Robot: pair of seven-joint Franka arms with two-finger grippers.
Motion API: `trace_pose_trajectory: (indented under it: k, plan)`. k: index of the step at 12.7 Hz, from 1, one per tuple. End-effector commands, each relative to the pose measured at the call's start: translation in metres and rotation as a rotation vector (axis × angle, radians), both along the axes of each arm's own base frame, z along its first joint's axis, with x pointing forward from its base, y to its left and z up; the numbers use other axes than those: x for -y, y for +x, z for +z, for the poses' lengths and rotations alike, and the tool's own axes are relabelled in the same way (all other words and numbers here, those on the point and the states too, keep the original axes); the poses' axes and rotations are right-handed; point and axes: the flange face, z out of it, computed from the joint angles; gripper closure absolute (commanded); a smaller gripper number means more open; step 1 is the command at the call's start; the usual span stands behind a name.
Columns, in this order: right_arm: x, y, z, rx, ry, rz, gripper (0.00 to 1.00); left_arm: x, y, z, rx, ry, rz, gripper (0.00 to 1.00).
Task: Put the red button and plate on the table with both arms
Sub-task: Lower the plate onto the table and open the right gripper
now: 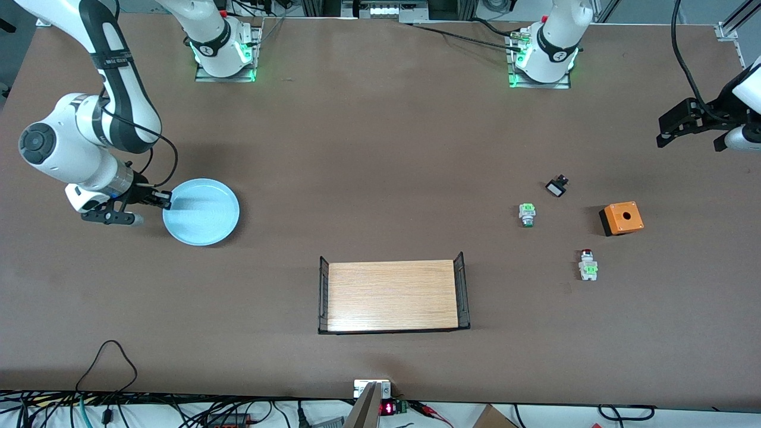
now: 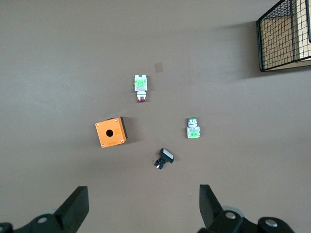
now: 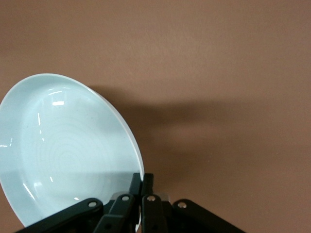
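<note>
The pale-blue plate [image 1: 202, 212] is held above the right arm's end of the brown table [image 1: 380, 131]. My right gripper [image 1: 162, 199] is shut on the plate's rim, which shows pinched between its fingers in the right wrist view [image 3: 142, 182], where the plate [image 3: 63, 150] fills one side. The plate's gripped edge is raised off the table. The red button [image 1: 588, 264] lies on its side on the table at the left arm's end; it also shows in the left wrist view [image 2: 141, 87]. My left gripper [image 1: 675, 128] [image 2: 143, 201] is open and empty, high over that end of the table.
A green-and-white switch [image 1: 527, 214] [image 2: 193, 129], a small black switch [image 1: 557, 186] [image 2: 164, 158] and an orange box with a hole [image 1: 621, 217] [image 2: 111, 132] lie near the red button. A light-wood tray with black wire ends [image 1: 392, 295] stands mid-table, nearer the front camera.
</note>
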Motion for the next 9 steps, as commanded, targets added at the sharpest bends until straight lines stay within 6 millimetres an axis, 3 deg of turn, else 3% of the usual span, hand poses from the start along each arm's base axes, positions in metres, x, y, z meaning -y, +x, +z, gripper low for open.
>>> trace_pose_trajectory:
  k: [1,4,5,6,9]
  plan:
    - [0.012,-0.020,0.000,0.024,0.009,0.013,1.00,-0.004,0.000,0.000,-0.015,-0.017,-0.002,0.00]
    - [0.013,-0.024,-0.004,0.015,0.010,0.013,1.00,-0.004,0.013,-0.022,-0.049,-0.018,-0.004,0.00]
    - [0.012,-0.024,-0.005,0.010,0.011,0.006,0.81,-0.003,0.014,-0.022,-0.049,-0.019,-0.004,0.00]
    - [0.010,-0.023,-0.004,0.005,0.013,0.006,0.03,-0.003,0.013,-0.021,-0.047,-0.019,-0.005,0.00]
    - [0.006,-0.019,0.011,0.006,0.020,0.010,0.00,-0.003,0.013,-0.022,-0.050,-0.018,-0.005,0.00]
